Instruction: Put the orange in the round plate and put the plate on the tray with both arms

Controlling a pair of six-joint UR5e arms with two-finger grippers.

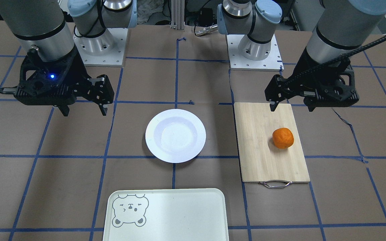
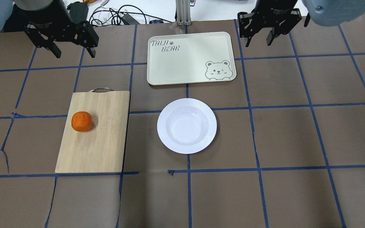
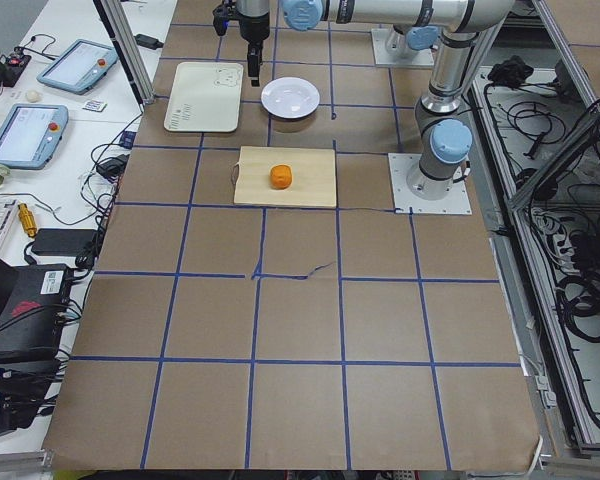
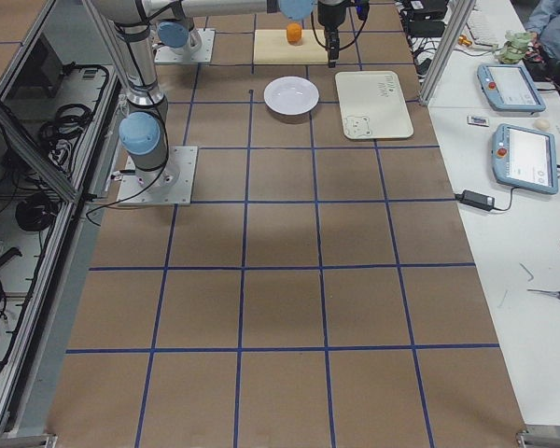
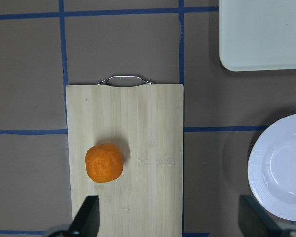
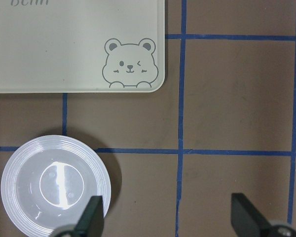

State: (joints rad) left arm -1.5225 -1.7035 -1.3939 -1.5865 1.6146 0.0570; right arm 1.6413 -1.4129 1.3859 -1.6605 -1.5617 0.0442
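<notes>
The orange lies on a bamboo cutting board. At the table's middle, the empty white round plate sits apart from the board. Beyond the plate, on the side away from the robot, lies the empty tray with its bear drawing. My left gripper hangs open and empty above the table, at the board's robot-side edge in the front-facing view. My right gripper also hangs open and empty, well off to the plate's side.
The board's metal handle points away from the robot. Blue tape lines grid the brown table cover. Both arm bases stand on the robot's side. A side bench holds tablets and cables.
</notes>
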